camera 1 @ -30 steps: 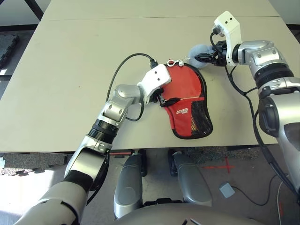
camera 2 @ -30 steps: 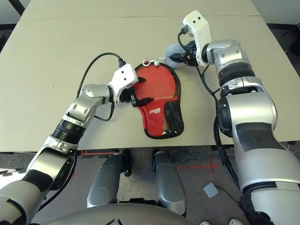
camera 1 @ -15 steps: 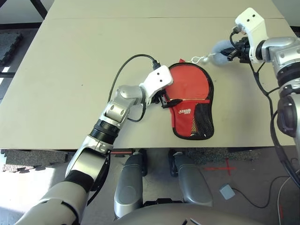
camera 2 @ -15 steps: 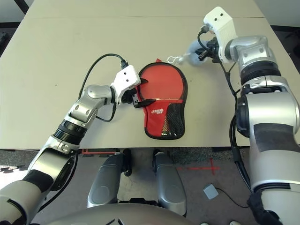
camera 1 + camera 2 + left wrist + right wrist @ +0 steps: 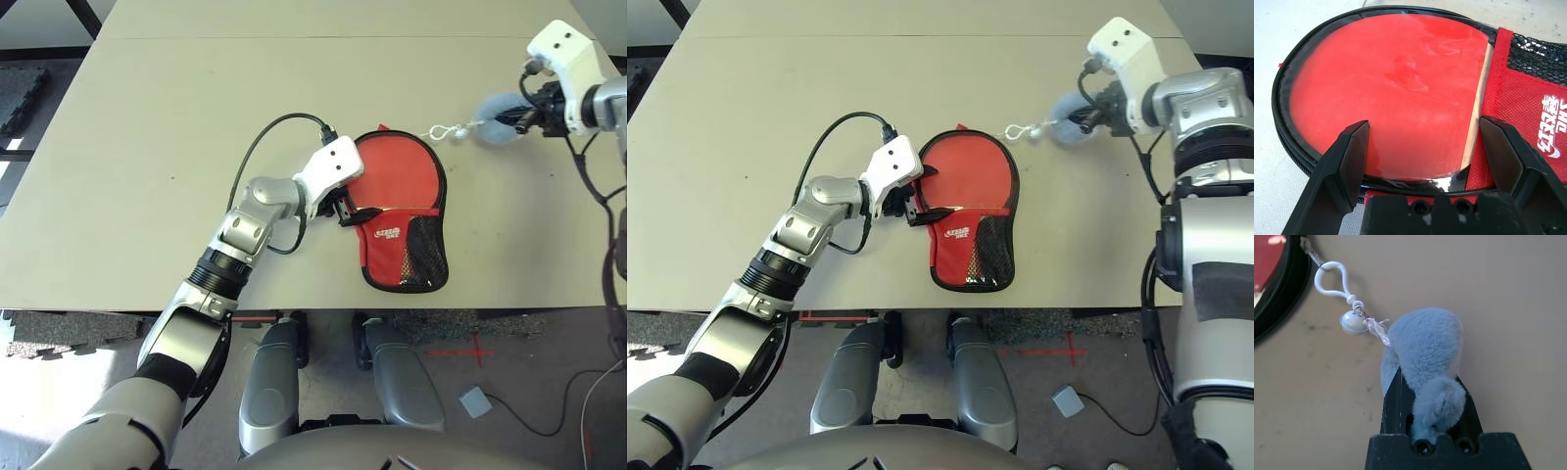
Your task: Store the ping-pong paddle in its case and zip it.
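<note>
I see the red case (image 5: 400, 220) lying flat on the table (image 5: 147, 147), the red paddle (image 5: 1391, 93) inside, its grey fluffy charm (image 5: 495, 107) stretched sideways.

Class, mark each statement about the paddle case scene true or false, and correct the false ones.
1. The right pincer is shut on the grey plush charm. True.
2. The left pincer is shut tight. False: its fingers stand open at the case.
3. The case lies on the table. True.
4. The ping-pong paddle lies bare on the table, away from the case. False: its red face sits inside the case.
5. The charm hangs from a white clip at the case's zipper edge. True.
6. The case's mesh pocket is white. False: it is black.
</note>
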Controlling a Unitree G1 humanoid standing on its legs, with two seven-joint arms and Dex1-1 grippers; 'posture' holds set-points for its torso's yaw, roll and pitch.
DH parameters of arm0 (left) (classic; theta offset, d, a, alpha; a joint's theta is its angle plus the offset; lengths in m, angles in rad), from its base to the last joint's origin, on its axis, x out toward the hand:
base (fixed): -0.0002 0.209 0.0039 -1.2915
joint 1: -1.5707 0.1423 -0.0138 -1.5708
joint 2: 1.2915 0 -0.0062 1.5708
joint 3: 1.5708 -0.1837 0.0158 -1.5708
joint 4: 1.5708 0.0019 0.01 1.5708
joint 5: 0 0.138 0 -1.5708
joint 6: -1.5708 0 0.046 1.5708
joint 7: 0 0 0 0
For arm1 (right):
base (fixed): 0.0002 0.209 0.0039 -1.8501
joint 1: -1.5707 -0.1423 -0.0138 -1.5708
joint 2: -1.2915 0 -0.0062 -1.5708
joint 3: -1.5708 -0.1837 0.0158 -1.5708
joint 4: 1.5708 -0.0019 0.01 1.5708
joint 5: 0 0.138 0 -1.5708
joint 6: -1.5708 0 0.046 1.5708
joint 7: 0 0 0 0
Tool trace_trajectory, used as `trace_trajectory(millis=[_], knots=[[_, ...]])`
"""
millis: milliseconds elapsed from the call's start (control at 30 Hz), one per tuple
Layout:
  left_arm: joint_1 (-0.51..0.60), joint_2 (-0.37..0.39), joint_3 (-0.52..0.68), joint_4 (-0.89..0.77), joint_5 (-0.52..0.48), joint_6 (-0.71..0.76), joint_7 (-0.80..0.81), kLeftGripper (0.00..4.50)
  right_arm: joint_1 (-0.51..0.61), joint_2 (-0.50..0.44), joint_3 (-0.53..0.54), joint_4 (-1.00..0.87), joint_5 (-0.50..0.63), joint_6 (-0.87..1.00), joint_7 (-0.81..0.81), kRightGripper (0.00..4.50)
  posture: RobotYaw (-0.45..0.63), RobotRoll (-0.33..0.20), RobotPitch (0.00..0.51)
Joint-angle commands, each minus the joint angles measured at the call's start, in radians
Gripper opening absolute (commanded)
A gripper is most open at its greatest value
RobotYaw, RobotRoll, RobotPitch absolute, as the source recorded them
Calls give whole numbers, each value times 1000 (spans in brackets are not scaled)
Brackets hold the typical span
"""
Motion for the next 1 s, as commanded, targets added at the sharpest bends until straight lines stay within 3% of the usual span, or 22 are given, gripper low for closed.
trace_trajectory(millis=[33,133,433,600,733,900,1000], knots=[[32,2,-65,67,29,34,-35,4500,51,-82,32,-78,-10,12,188,120,-96,0,279],[25,-2,-66,80,30,30,-37,4500,128,-136,49,-194,32,34,351,119,-112,0,278],[2,-19,-69,125,34,19,-42,4500,525,-494,266,-843,632,184,383,117,-138,0,278],[-5,-22,-67,145,38,11,-39,4500,652,-611,288,-1058,827,257,383,117,-142,0,277],[-9,-25,-65,160,41,7,-35,4500,757,-671,274,-1192,906,273,383,116,-143,0,273],[-18,-31,-63,182,46,-3,-28,4500,850,-703,249,-1281,923,262,383,116,-142,0,268],[-21,-38,-58,192,47,-12,-18,4500,848,-637,205,-1250,859,294,368,116,-137,0,262]])
